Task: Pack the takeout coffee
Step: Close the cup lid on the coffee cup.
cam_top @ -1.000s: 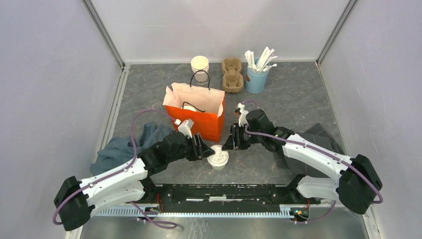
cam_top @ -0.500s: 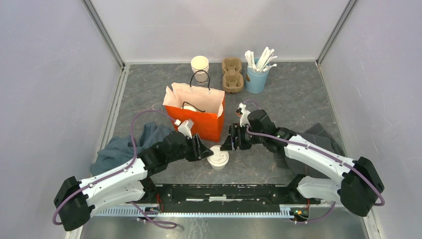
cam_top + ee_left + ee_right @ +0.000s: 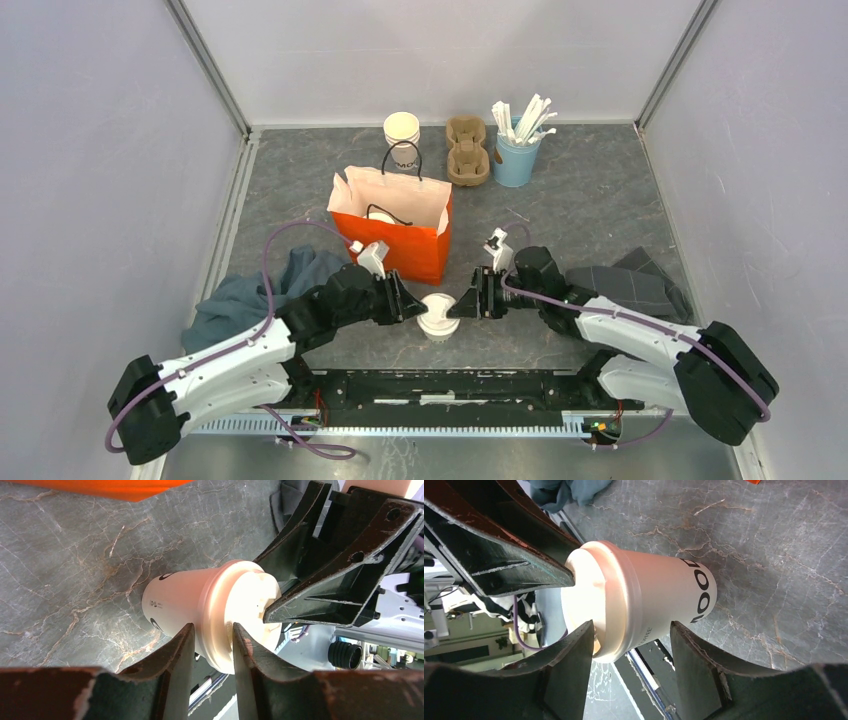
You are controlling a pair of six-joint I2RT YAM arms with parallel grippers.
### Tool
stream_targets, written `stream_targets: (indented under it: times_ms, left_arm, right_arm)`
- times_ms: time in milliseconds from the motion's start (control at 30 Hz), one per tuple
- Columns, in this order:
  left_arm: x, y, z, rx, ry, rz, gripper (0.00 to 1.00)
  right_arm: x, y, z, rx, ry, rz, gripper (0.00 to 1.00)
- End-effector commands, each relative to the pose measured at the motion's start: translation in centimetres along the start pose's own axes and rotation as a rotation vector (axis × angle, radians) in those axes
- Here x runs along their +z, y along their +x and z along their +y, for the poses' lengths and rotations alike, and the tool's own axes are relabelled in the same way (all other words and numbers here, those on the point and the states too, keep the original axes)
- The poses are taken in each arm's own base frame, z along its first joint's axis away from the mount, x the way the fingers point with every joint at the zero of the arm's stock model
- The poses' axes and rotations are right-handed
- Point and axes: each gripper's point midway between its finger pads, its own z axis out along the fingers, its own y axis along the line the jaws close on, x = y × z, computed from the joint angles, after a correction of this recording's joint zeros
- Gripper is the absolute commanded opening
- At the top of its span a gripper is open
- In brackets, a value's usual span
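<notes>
Orange bag (image 3: 395, 255), twelve o'clock of the unpacked cup (image 3: 438, 318), seemingly holds one already; left gripper (image 3: 418, 305) pinches the lid (image 3: 242, 597), right gripper (image 3: 463, 305) gapes.

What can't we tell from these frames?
- Orange bag contents: top view, its walls hide all but a white rim.
- Left gripper contact with the lidded cup: left wrist view, jaws flank it; touching or not is unclear.
- Cup's print: right wrist view, curves out of sight.
</notes>
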Motion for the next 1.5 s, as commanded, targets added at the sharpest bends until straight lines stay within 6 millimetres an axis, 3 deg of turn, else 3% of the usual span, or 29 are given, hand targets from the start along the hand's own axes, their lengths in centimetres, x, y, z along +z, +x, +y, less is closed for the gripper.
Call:
stream_targets:
  times_ms: [0,133,300,433,567,667,800,867,1000,1100,1167,1267,1467]
  left_arm:
    - [-0.1,1.0,2.2,-0.031,-0.085,0.018,0.39]
    - [0.0,2.4,4.1,-0.050,-0.141,0.054,0.38]
    - [-0.4,2.0,3.7,-0.058,-0.112,0.027,0.37]
    - [-0.4,1.8,3.7,-0.064,-0.111,0.015,0.37]
    - [-0.1,2.3,3.8,-0.084,-0.112,0.033,0.37]
    - [0.1,2.8,4.6,-0.105,-0.146,0.049,0.34]
    - [-0.3,4.3,7.2,-0.178,-0.252,0.075,0.33]
    - [-0.5,4.6,7.5,-0.186,-0.251,0.073,0.36]
    - [-1.1,2.2,3.4,-0.133,-0.065,-0.002,0.54]
    - [-2.2,0.4,1.8,-0.119,-0.017,-0.070,0.68]
    - [-2.5,0.0,1.4,-0.120,-0.001,-0.089,0.70]
    - [-2.0,0.8,2.3,-0.138,-0.024,-0.067,0.70]
    - [-0.9,3.8,6.0,-0.172,-0.183,0.051,0.64]
  right_arm:
    - [0.0,0.5,-0.7,-0.011,-0.090,-0.063,0.62]
    - [0.1,1.5,-2.0,-0.026,-0.075,-0.029,0.62]
    - [-0.7,-1.4,1.6,-0.106,-0.106,-0.045,0.71]
    - [-1.3,-1.4,3.5,-0.108,-0.180,-0.028,0.75]
    - [-0.8,0.1,1.9,-0.083,-0.177,0.002,0.76]
    - [-0.1,1.9,-1.1,-0.071,-0.124,0.013,0.74]
    - [0.1,3.9,-4.9,-0.029,-0.047,0.025,0.70]
    - [0.1,3.3,-4.2,-0.037,-0.061,0.009,0.70]
    - [0.0,1.1,-1.9,-0.084,-0.090,-0.003,0.71]
    - [-0.1,0.6,-0.6,-0.100,-0.125,0.012,0.71]
    - [-0.2,-0.2,0.3,-0.114,-0.138,0.007,0.71]
    - [0.0,-0.3,0.2,-0.118,-0.131,0.009,0.72]
    - [0.4,2.0,-3.5,-0.082,-0.026,0.056,0.72]
